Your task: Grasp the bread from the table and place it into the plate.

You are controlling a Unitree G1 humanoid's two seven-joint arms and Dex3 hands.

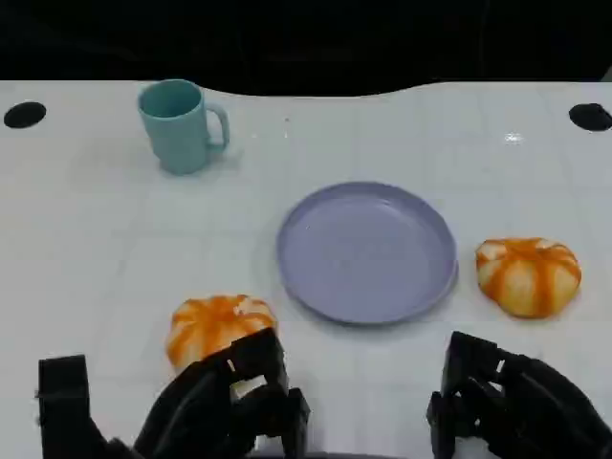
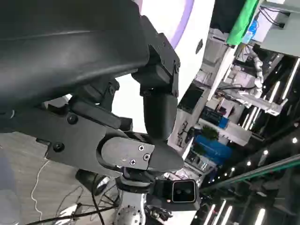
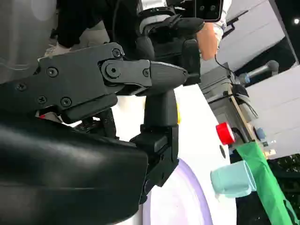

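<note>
- Head view: a lavender plate (image 1: 367,251) lies bare at the middle of the white tabletop (image 1: 96,239). One orange-and-white striped bread roll (image 1: 218,326) lies on the tabletop to the plate's near left, and a second bread roll (image 1: 529,275) lies just beside the plate's right rim. A teal mug (image 1: 180,125) stands upright at the far left, well apart from the plate.
- Head view: the left robot hand (image 1: 225,402) sits just in front of the near roll, its fingers partly curled and grasping nothing; its upper fingertips overlap the roll's near edge, and I cannot tell whether they touch. The right robot hand (image 1: 512,406) is at the near right, fingers curled, holding nothing.
- Left wrist view: the left robot hand (image 2: 140,117) is empty, with the plate (image 2: 180,26) beyond it.
- Right wrist view: the right robot hand (image 3: 136,112) is empty, to the plate's near right; the mug (image 3: 233,179) and a red button (image 3: 225,133) show beyond.
</note>
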